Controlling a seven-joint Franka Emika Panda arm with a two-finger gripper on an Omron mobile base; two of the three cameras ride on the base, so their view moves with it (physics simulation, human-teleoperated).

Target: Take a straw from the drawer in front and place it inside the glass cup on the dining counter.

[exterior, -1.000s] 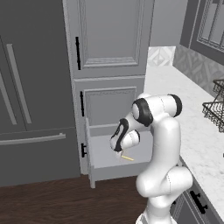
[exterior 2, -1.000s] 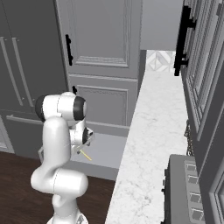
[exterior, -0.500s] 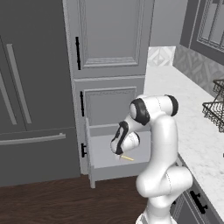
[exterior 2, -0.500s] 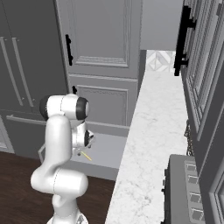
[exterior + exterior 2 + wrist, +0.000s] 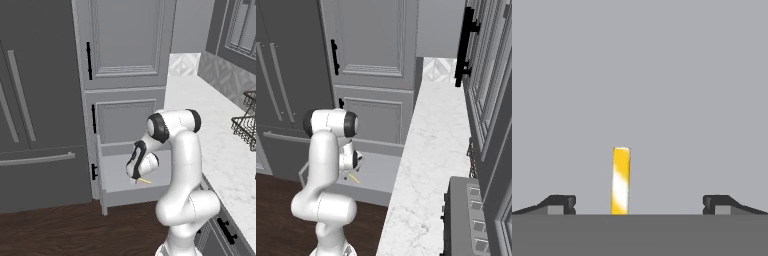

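The grey drawer (image 5: 131,192) stands pulled out below the tall cabinet, its pale inside showing. A thin yellow straw (image 5: 145,180) lies flat on the drawer floor (image 5: 662,75). My gripper (image 5: 135,178) reaches down into the drawer right over the straw, jaws open wide. In the hand view the yellow straw (image 5: 621,180) lies lengthwise between the two dark fingertips (image 5: 559,204), a little nearer the left one, with nothing gripped. From the right base view the straw (image 5: 352,177) pokes out just below the hand (image 5: 349,162). The glass cup and dining counter are out of view.
A tall grey cabinet (image 5: 127,45) rises above the drawer, with a dark fridge (image 5: 35,100) to its left. A marble worktop (image 5: 441,150) runs along the right, carrying a black wire rack (image 5: 245,125). Dark wood floor (image 5: 60,230) lies in front.
The hand has sunk slightly lower into the drawer toward the straw. The jaws stay open and the straw has not moved.
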